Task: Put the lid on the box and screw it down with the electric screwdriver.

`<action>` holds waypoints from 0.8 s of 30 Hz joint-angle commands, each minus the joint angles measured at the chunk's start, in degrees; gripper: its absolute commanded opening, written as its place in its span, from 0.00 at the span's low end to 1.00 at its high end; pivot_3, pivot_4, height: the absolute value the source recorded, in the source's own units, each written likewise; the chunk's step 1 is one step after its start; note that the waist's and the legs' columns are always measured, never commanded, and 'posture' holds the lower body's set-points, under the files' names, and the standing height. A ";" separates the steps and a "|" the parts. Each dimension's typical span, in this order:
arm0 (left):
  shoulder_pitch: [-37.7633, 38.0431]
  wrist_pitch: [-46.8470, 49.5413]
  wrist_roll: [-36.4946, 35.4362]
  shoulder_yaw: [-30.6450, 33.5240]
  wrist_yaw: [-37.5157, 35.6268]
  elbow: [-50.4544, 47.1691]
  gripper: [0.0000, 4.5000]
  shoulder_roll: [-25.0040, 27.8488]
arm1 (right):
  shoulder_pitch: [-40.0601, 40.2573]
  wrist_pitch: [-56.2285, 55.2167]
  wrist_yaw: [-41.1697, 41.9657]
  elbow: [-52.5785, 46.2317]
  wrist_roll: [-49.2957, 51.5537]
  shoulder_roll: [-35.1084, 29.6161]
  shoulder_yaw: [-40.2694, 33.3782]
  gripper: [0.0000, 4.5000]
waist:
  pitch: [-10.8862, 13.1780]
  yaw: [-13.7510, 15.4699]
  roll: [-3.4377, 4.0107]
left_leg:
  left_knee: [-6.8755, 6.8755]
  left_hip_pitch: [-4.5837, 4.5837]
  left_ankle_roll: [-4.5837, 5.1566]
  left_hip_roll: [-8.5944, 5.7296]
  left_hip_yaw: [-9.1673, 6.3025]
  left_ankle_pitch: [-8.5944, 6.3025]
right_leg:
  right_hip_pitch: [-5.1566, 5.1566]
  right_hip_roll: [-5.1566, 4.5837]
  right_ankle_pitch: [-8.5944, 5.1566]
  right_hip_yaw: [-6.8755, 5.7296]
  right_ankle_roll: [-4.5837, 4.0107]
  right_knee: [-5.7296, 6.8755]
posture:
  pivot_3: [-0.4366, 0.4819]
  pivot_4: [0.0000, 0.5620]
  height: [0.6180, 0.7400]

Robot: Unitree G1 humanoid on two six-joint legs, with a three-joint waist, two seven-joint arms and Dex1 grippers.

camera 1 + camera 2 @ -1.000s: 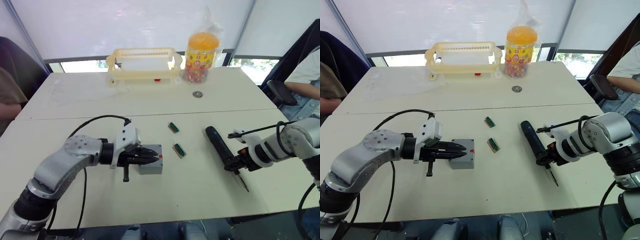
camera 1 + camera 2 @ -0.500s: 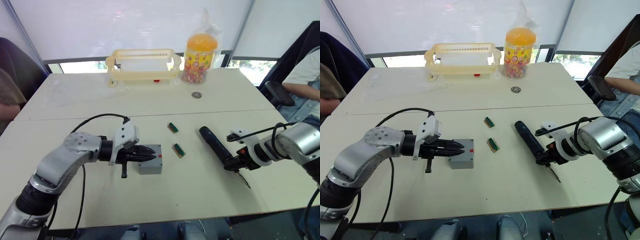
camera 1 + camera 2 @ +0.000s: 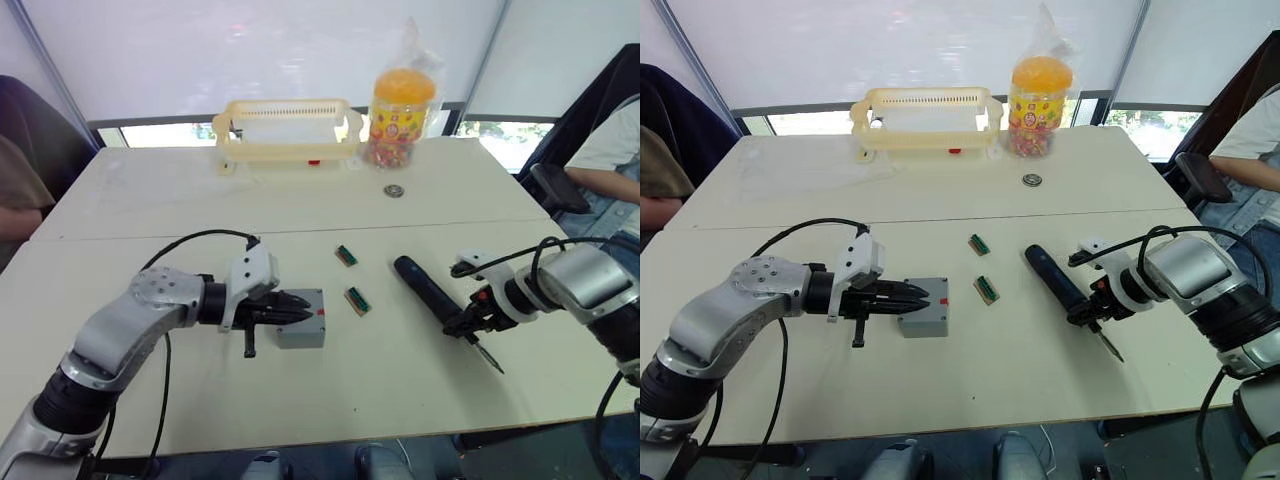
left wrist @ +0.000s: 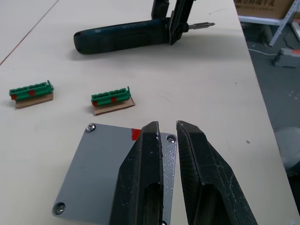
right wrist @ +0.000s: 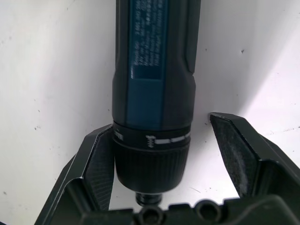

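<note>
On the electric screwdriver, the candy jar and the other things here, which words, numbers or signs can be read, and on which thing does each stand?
No text here can be quoted.
Electric screwdriver: lines of small print on the blue body, too blurred to read; its collar bears white marks, one like a small screw.
Candy jar: colourful label, too small to read.
Lid on the box: a red mark, no words.

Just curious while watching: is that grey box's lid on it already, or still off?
On. The lid lies flat over the box, screw heads at its corners, the left hand resting over it.
</note>
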 commanded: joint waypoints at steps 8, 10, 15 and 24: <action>1.56 -1.07 0.19 1.40 0.93 -1.79 0.12 -0.10 | 2.67 2.05 0.09 -2.16 -3.57 0.83 0.20 0.38 | -0.01 0.08 -0.02 | 0.00 -0.01 0.00 -0.02 0.00 0.00 | 0.00 -0.02 0.00 -0.01 0.00 0.00 | 0.48 0.27 1.00; 1.45 -1.11 0.03 2.40 0.47 -1.41 0.12 0.82 | 2.65 2.88 -0.63 -1.60 -3.16 2.27 -2.67 0.38 | -0.02 0.07 -0.03 | 0.00 0.00 0.00 -0.02 -0.01 0.00 | 0.00 -0.02 0.00 -0.02 0.00 0.00 | 0.48 0.27 1.00; 0.63 0.46 -2.26 6.62 -0.98 0.31 0.12 3.36 | -3.77 -3.27 -6.50 6.07 -3.37 10.39 -19.09 0.38 | -0.01 -0.94 -0.04 | -0.04 0.10 0.00 0.01 0.08 0.00 | 0.00 0.02 0.01 0.05 -0.02 0.01 | 0.48 0.27 1.00; -1.44 3.01 -3.54 6.20 -2.76 4.97 0.12 3.97 | 3.99 -28.48 -15.00 -18.10 7.12 33.72 -46.16 0.38 | 0.34 -0.10 0.63 | -0.27 -0.73 -0.13 0.03 -0.09 0.07 | -0.97 0.12 0.03 -0.04 0.00 0.25 | 0.48 0.27 1.00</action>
